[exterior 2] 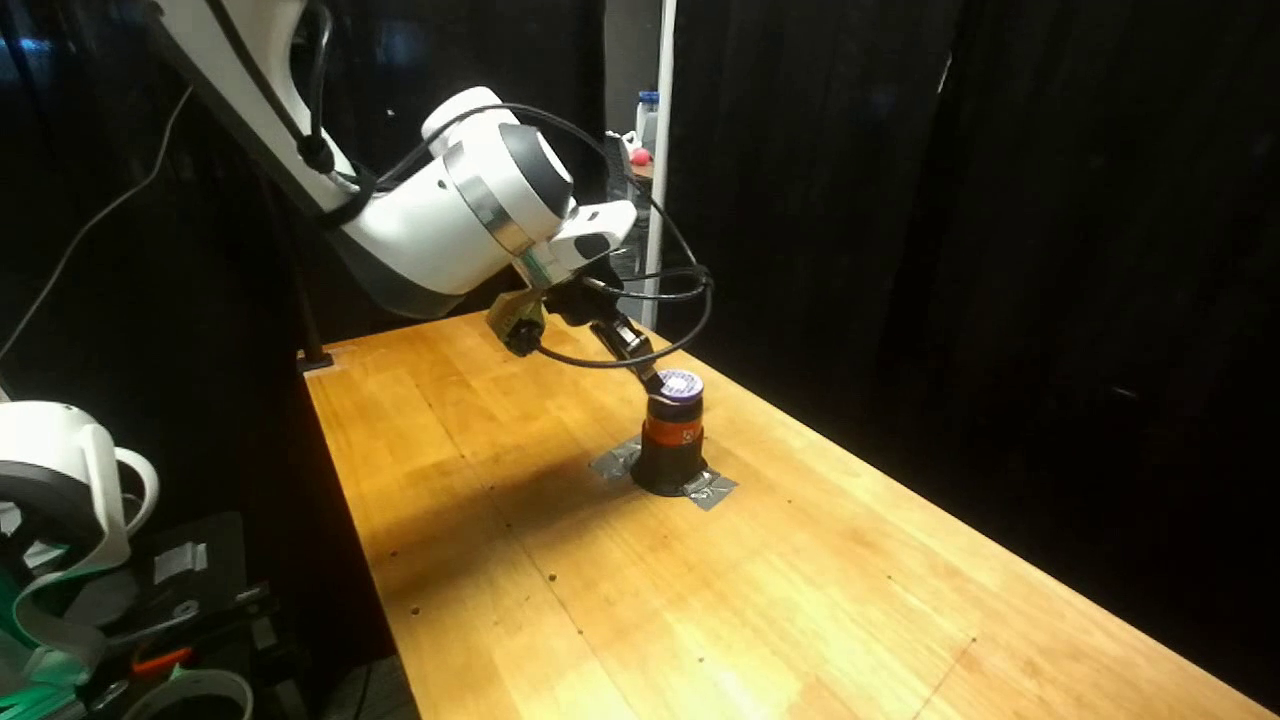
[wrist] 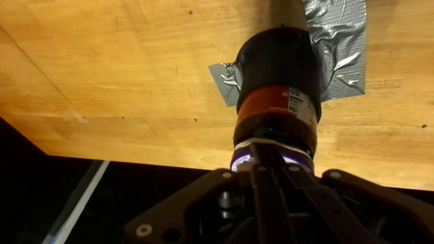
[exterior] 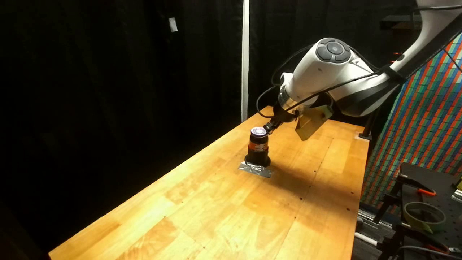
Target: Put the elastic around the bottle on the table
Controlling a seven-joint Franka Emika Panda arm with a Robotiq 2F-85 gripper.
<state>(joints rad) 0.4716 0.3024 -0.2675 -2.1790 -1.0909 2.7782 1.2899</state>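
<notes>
In an exterior view, the dark bottle (exterior: 258,145) is standing upright in a black holder (exterior: 257,158) on the worktop (exterior: 216,202), and the gripper (exterior: 267,129) is slanting down to the edge of its cap (exterior: 258,131). In an exterior view, strips of silver tape (exterior 2: 711,489) are lying at the holder's base, while the arm (exterior 2: 430,235) is leaning over the worktop. In the wrist view, the fingers (wrist: 266,196) are sitting together, and the pale elastic (wrist: 245,142) is running under the purple cap's rim at their tips; whether they are pinching it, I cannot tell.
</notes>
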